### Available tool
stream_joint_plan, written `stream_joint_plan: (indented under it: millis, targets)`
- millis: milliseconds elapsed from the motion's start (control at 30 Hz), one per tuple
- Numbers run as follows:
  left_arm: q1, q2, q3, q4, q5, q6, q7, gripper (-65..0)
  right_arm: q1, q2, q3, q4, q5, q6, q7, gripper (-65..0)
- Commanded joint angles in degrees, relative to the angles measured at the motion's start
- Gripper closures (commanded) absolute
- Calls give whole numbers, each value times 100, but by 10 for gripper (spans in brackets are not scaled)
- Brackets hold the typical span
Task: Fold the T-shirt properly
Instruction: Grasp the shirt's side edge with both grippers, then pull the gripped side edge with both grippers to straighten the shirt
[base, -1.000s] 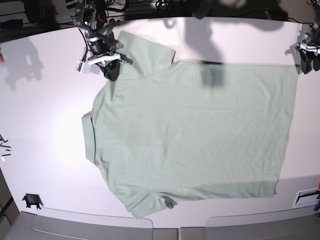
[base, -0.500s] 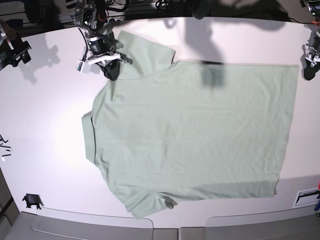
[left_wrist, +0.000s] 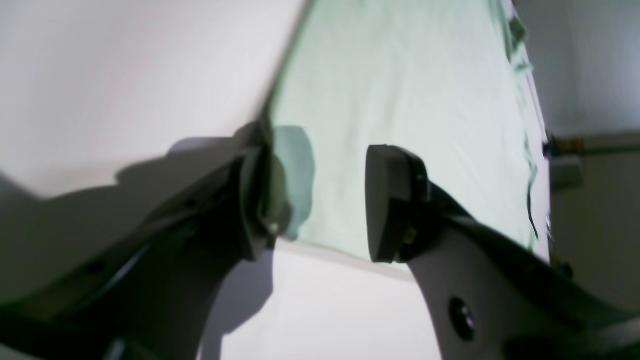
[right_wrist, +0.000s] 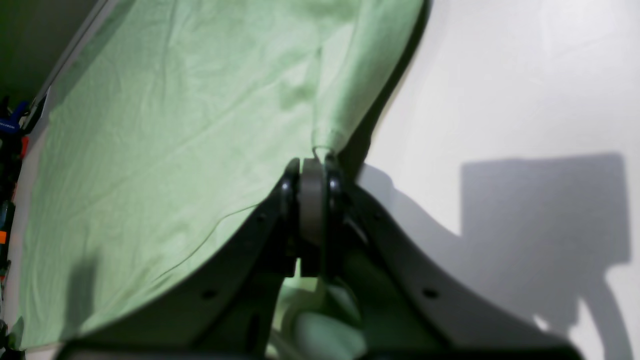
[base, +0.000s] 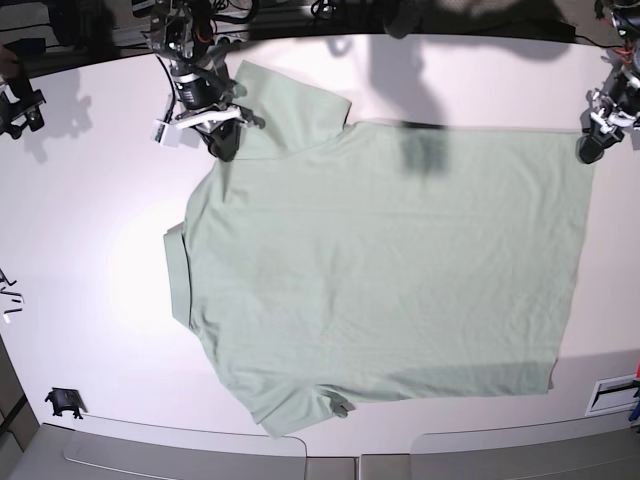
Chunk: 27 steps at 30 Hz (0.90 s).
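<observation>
The pale mint-green T-shirt (base: 390, 260) lies spread flat on the white table (base: 90, 230), collar to the left and hem to the right. My right gripper (base: 224, 140) is at the far left sleeve and is shut on a pinch of its fabric. The right wrist view shows the jaws (right_wrist: 315, 167) closed on the shirt (right_wrist: 175, 125). My left gripper (base: 590, 148) is at the far right hem corner. In the left wrist view it (left_wrist: 320, 200) is open, with the corner of the shirt (left_wrist: 400, 75) lying between the fingers.
A small black object (base: 62, 402) sits at the front left. A white tag (base: 612, 395) lies at the right edge. A dark clamp (base: 15, 105) stands at the far left. Cables and equipment (base: 330, 12) line the back edge.
My left gripper has moved down and a little left to the shirt's far hem corner. My right gripper has stayed put on the sleeve. The dark clamp at far left has shifted.
</observation>
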Motion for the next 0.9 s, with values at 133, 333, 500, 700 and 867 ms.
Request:
stream_joint_plan:
  millis: [133,333,500,700,867]
  targets:
    - [20,-48,302,-15,323,136,275,-282,15,31,13,90,55,87,129,0]
    - [17,-90,280,-15,323,131,81,0,15,33,15,92,50,90,127,0]
    - [24,-96,-348,-15,323,68,-72,0,-4,33,146,94,13,566,-306,0]
    - [260,-105,-1102,-11,-118,-273,549,0,-289,55,693,291,260,730,-457,0]
    - [892,-114,-1320,236,-1008,-299,955,0,-802,101,1182,813,811,973,-723,0]
